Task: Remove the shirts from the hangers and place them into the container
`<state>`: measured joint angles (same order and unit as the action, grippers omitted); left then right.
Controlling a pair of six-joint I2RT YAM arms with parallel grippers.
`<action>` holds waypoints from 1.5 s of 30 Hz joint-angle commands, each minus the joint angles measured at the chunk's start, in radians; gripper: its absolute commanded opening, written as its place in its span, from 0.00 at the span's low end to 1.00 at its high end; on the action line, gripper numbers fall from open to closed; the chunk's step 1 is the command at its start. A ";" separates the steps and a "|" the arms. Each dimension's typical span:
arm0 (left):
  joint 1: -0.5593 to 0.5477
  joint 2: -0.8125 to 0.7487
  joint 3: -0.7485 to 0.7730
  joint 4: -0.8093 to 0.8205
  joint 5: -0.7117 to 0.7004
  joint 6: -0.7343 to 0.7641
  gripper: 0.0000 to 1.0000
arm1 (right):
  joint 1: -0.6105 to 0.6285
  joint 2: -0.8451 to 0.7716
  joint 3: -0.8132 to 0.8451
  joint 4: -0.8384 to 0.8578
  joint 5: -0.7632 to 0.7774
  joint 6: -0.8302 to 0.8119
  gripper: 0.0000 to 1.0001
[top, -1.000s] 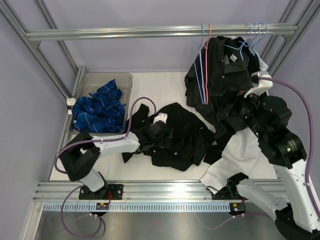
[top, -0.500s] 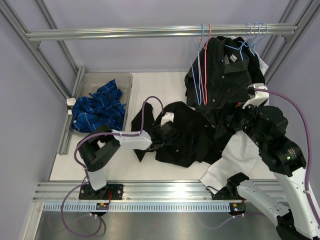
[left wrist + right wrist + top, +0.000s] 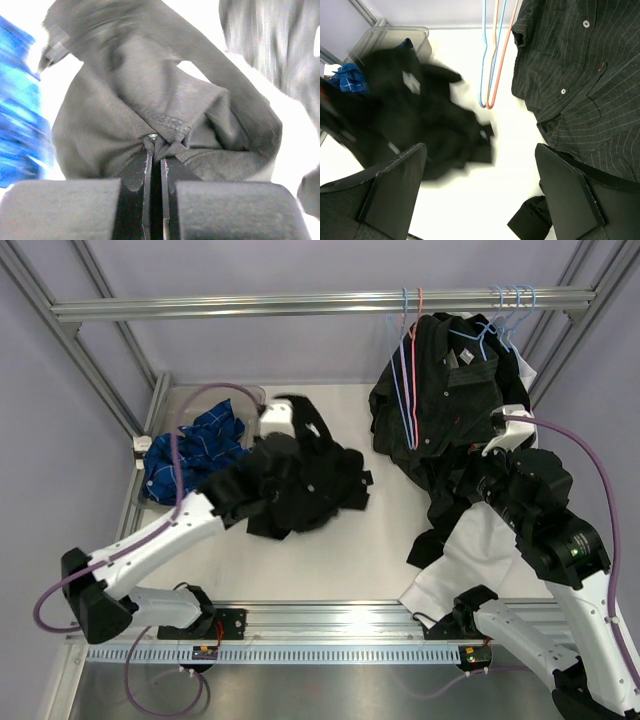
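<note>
Left gripper [image 3: 154, 146] is pinched tight on a small bunched fold of the black shirt [image 3: 300, 485], limp fine-woven cloth hanging just beside the translucent plastic container [image 3: 168, 400]. Risk: the thin fold slips free, or the trailing sleeves catch on the rounded rim. Right gripper [image 3: 480, 187] gapes wide and holds nothing, near thin wire hangers [image 3: 487, 75].

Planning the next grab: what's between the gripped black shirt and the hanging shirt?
Two empty hangers, pink and blue, over white table; the right wrist view shows it.

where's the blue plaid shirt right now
Top view, left side: the blue shirt lies in the grey container, beside the black shirt the left gripper holds.
</note>
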<state>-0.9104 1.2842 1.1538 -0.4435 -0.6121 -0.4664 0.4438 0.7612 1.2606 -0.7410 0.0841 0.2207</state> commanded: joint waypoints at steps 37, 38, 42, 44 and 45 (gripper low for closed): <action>0.860 0.727 0.375 0.008 0.457 0.175 0.13 | -0.005 -0.030 0.005 -0.084 0.000 -0.035 0.99; 0.870 0.722 0.397 -0.029 0.462 0.166 0.23 | -0.005 -0.031 0.008 -0.083 -0.001 -0.034 1.00; 0.890 0.629 0.403 -0.057 0.480 0.152 0.60 | -0.005 -0.036 0.010 -0.075 -0.014 -0.032 1.00; 0.890 0.554 0.414 -0.083 0.462 0.153 0.75 | -0.005 -0.039 0.016 -0.074 -0.021 -0.034 1.00; 0.890 0.531 0.428 -0.095 0.463 0.150 0.84 | -0.005 -0.040 0.016 -0.072 -0.024 -0.035 0.99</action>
<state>-0.0269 1.9545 1.5234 -0.4706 -0.1741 -0.3019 0.4438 0.7326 1.2675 -0.8219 0.0757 0.1871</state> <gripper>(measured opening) 0.789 0.993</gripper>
